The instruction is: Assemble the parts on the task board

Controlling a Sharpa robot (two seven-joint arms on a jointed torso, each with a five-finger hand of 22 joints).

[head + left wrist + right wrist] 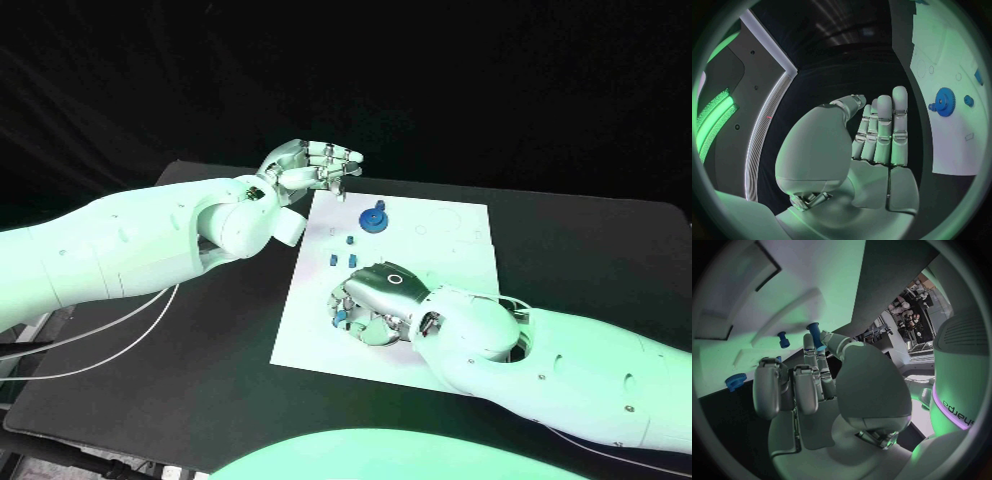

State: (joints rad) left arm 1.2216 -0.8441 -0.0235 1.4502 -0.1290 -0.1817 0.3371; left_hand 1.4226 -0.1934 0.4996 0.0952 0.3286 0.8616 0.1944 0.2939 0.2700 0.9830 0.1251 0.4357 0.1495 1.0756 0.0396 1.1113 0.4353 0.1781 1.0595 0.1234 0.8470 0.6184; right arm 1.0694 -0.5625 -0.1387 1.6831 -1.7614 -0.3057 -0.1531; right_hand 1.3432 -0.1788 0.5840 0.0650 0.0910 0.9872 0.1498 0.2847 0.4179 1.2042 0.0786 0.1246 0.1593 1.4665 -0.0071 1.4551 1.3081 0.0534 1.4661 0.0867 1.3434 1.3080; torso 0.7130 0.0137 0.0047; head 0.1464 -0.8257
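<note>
The task board (447,300) has bare room along its right edge. A blue gear (375,218) and small blue parts (340,250) crowd the left edge.

A black table (173,400) is sitting in the middle, with thin pale cables (101,335) hanging over its edge at 9 o'clock. A dark curtain (433,80) is hanging behind it at 12 o'clock. Green light is shining over everything.

Black table (188,370) w/ white task board (447,270) lying flat on it.
</note>
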